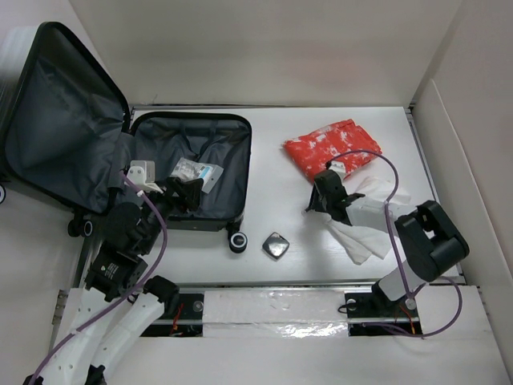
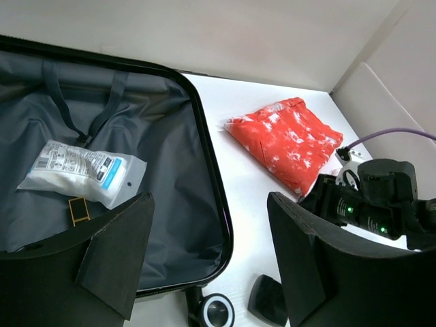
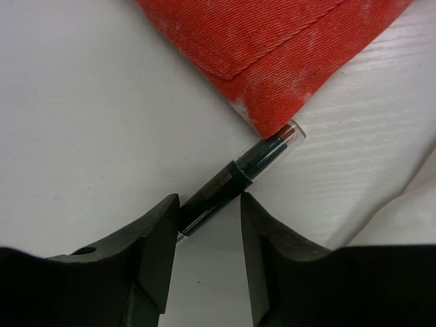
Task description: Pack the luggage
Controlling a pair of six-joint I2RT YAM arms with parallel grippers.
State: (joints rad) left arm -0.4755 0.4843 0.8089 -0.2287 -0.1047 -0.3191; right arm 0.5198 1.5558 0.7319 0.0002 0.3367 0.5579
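While a small black case (image 1: 276,245) lies on the table (image 1: 321,265) nearest the bases, the right gripper (image 3: 208,204) stands narrow astride a dark tube (image 3: 255,160) — one finger against it, a gap at the other. At the left, the left gripper (image 2: 210,201) hangs wide and empty over the luggage (image 1: 232,152), which lies open with a white packet (image 1: 195,171) inside. Farther right, the tube's end meets a red cloth (image 1: 333,148).

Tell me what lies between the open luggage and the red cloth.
Bare white table, seen in the left wrist view: nothing lies between the luggage and the red cloth.
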